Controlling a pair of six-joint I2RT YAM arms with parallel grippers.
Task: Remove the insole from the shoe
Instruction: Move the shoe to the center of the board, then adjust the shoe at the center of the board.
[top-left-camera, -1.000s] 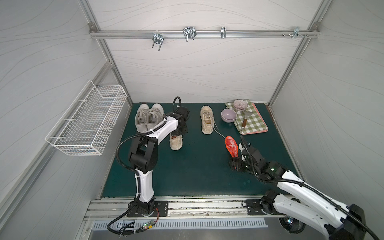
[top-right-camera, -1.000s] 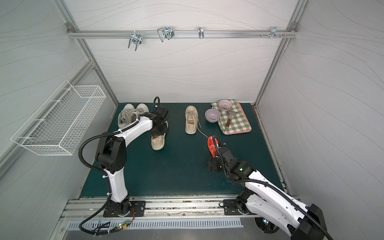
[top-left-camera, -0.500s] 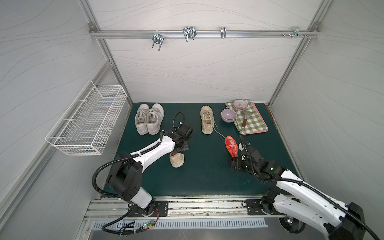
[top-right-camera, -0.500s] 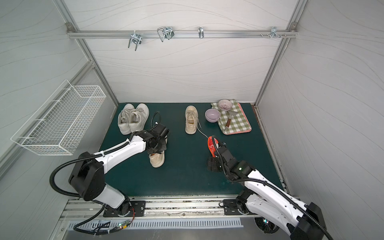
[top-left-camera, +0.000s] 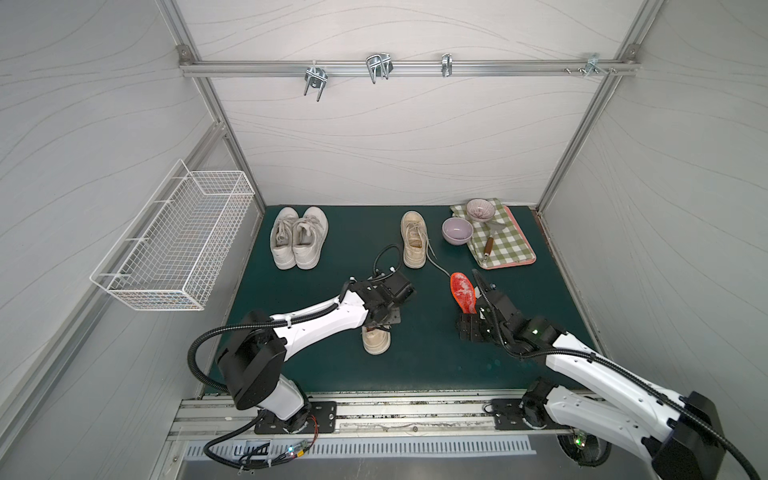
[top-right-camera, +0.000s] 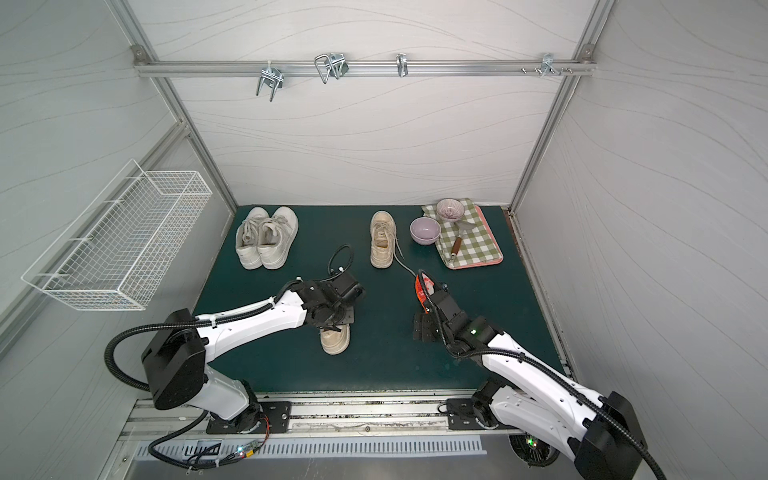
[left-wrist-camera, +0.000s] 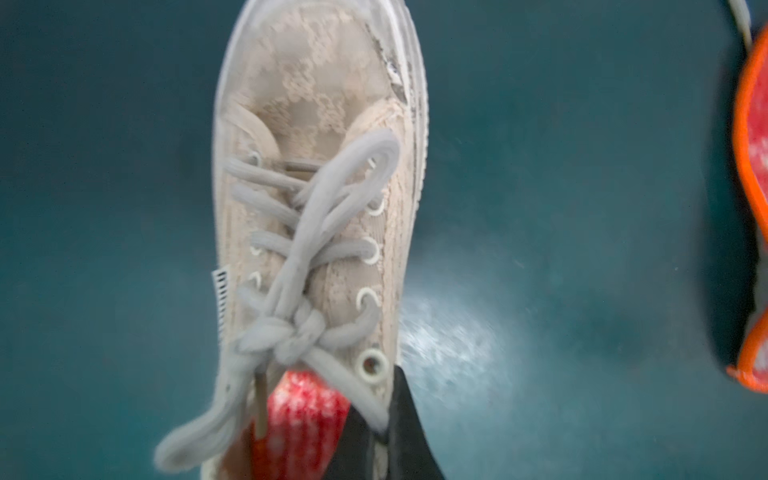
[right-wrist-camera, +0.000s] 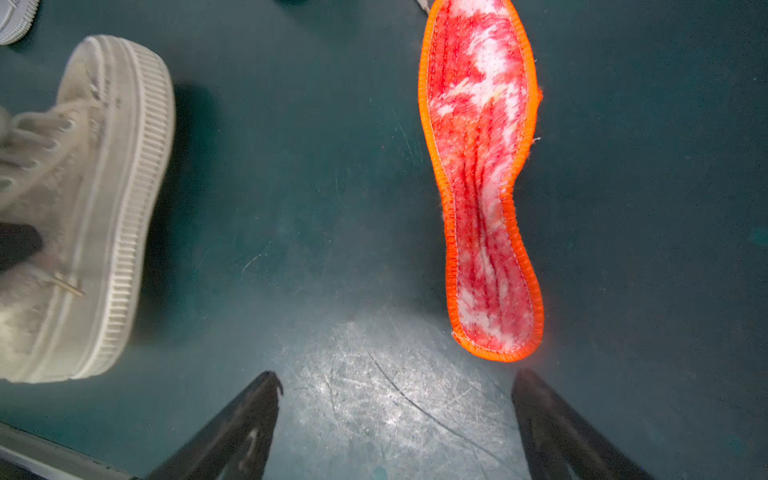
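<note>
Inspection from the remote station.

1. The shoe (left-wrist-camera: 316, 166) is a beige lace-patterned canvas sneaker with a ribbed off-white rubber sole, metal eyelets and a knotted grey lace. In both top views its long axis runs from far to near, heel toward the base rail and toe under the left wrist. I cannot tell whether the sole rests fully on the mat (top-left-camera: 415, 365), a scuffed dark green sheet.
2. The insole (left-wrist-camera: 305, 411) is fuzzy, mottled red and white, and sits inside the shoe, visible at the opening behind the knot.
3. The left gripper (left-wrist-camera: 386, 415) has its black fingers pinched together on the shoe's side wall beside the last eyelet.
4. A loose insole (right-wrist-camera: 482, 178) of the same fabric, edged in orange stitching, lies on the mat with a buckled waist. Its broad forefoot points toward the far wall, and its heel end lies just short of the right gripper (right-wrist-camera: 397, 376), whose fingers stand wide apart and hold nothing.
5. A lilac bowl (top-left-camera: 457, 230) stands beside a checked cloth (top-left-camera: 511, 249). A patterned bowl (top-left-camera: 480, 209) stands on the cloth. I cannot tell their contents.
</note>
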